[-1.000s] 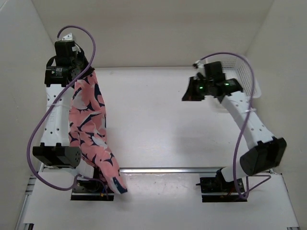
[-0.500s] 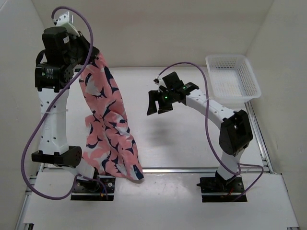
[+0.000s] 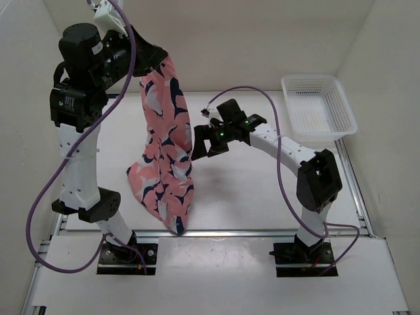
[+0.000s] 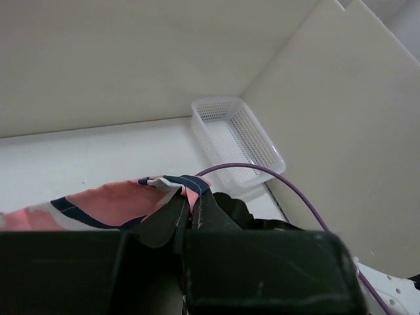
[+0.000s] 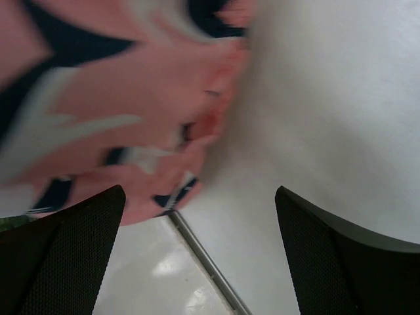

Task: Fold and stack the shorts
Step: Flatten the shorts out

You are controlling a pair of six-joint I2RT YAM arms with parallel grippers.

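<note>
Overhead, the left tool [image 3: 155, 63] is clamping together on the top edge of the shorts [image 3: 164, 151], holding the coral-pink fabric, printed with navy-and-white shapes, high above the table [image 3: 249, 197]. The garment is hanging straight down from this tool in one long twisted drape, widening toward its lower end, which is lying over the near edge of the table (whether it is touching the surface cannot be told from above). In the left wrist view a small fold of hem is showing pinched between the tool's closed fingers [image 4: 164, 223], and the white mesh basket [image 3: 318, 105] is sitting well beyond them against the far right wall.

The right tool [image 3: 202, 141] is hovering just beside the hanging shorts at about mid-height, with its jaws standing wide apart and facing the fabric. In its own wrist view the two dark fingers [image 5: 65, 262] are framing the bottom corners, and the shorts are filling the space ahead of them toward the left finger, badly blurred and not between the pads. A metal rail [image 5: 207, 262] is running across the table below this tool. A purple cable [image 3: 39, 197] is looping beside the left arm and running up across its tool.
</note>
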